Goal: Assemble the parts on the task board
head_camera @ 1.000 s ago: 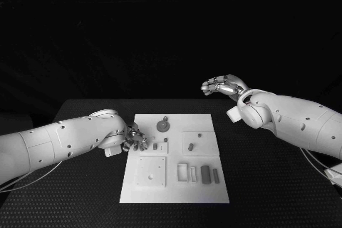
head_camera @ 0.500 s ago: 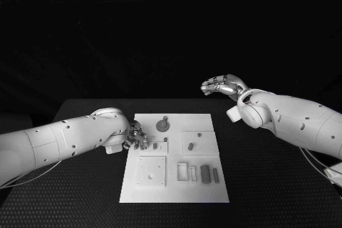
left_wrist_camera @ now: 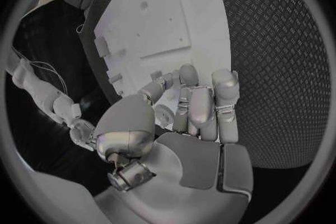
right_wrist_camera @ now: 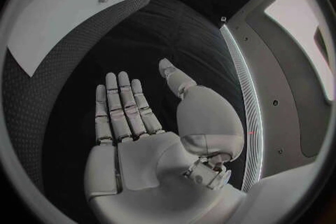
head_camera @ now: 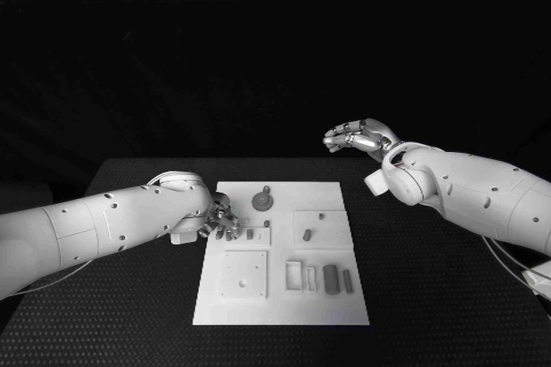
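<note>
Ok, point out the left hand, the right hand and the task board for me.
left hand (head_camera: 218,222), head view, on the fingers at the board's left edge.
right hand (head_camera: 358,136), head view, on the raised hand's middle.
task board (head_camera: 283,303), head view, on bare plate near its front edge.

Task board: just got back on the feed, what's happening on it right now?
The left hand is down at the left edge of the task board, its fingers over a small part there; whether it grips it cannot be told. The right hand is raised off the table beyond the board, open and holding nothing. Other parts lie untouched near the front of the board.
</note>
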`<state>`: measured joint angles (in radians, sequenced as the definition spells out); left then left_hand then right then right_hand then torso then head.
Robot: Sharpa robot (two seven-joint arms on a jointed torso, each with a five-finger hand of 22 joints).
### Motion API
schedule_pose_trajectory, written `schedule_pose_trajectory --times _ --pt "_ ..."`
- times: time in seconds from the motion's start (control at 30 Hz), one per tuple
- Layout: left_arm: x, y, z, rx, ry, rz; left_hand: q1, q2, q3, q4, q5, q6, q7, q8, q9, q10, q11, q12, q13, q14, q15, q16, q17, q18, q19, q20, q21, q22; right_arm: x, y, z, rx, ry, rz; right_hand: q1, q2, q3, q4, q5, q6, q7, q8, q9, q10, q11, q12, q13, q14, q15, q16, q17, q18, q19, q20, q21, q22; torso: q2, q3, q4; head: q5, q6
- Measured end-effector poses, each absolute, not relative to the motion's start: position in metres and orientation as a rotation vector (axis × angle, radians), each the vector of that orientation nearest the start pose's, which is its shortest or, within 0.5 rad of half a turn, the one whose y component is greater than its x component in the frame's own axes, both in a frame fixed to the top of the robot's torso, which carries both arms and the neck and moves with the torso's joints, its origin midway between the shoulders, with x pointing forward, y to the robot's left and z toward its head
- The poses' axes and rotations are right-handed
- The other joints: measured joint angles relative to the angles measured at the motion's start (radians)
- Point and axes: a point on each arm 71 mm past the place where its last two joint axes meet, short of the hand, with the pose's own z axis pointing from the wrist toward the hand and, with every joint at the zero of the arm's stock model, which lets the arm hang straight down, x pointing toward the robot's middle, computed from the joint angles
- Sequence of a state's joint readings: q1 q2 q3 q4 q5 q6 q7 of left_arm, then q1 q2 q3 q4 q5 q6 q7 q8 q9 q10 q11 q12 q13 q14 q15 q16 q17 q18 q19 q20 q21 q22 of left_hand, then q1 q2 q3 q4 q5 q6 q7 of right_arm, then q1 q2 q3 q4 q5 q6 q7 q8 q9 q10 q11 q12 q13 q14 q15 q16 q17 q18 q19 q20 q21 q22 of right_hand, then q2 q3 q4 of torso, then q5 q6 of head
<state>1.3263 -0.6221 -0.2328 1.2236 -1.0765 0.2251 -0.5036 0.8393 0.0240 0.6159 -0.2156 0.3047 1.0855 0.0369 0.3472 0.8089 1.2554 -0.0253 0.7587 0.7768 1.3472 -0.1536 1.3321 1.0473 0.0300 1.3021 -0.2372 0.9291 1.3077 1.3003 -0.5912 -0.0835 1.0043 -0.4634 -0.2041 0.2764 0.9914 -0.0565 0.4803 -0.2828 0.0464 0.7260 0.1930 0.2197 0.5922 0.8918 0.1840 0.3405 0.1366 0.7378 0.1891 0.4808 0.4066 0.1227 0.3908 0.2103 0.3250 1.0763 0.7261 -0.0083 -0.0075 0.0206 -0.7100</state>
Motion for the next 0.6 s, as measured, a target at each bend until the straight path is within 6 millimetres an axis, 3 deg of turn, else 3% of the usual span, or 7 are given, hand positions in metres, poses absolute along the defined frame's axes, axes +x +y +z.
schedule_pose_trajectory --times 0.6 --pt "0.5252 0.2070 -0.2449 -0.105 2.407 -0.213 0.000 0.000 -0.001 -0.001 0.002 0.009 -0.001 -0.004 -0.002 0.001 0.000 0.000 0.001 0.000 0.000 0.000 0.000 0.000 0.000 0.000 0.000 0.000 0.5829 -0.2253 -0.1686 0.638 1.559 1.160 0.000 0.000 0.000 0.000 0.000 0.000 0.000 0.000 0.000 0.000 0.000 0.000 -0.001 0.000 0.000 -0.002 0.001 0.000 0.000 0.000 0.000 0.001 0.000 -0.0009 0.0004 0.002 -0.001"
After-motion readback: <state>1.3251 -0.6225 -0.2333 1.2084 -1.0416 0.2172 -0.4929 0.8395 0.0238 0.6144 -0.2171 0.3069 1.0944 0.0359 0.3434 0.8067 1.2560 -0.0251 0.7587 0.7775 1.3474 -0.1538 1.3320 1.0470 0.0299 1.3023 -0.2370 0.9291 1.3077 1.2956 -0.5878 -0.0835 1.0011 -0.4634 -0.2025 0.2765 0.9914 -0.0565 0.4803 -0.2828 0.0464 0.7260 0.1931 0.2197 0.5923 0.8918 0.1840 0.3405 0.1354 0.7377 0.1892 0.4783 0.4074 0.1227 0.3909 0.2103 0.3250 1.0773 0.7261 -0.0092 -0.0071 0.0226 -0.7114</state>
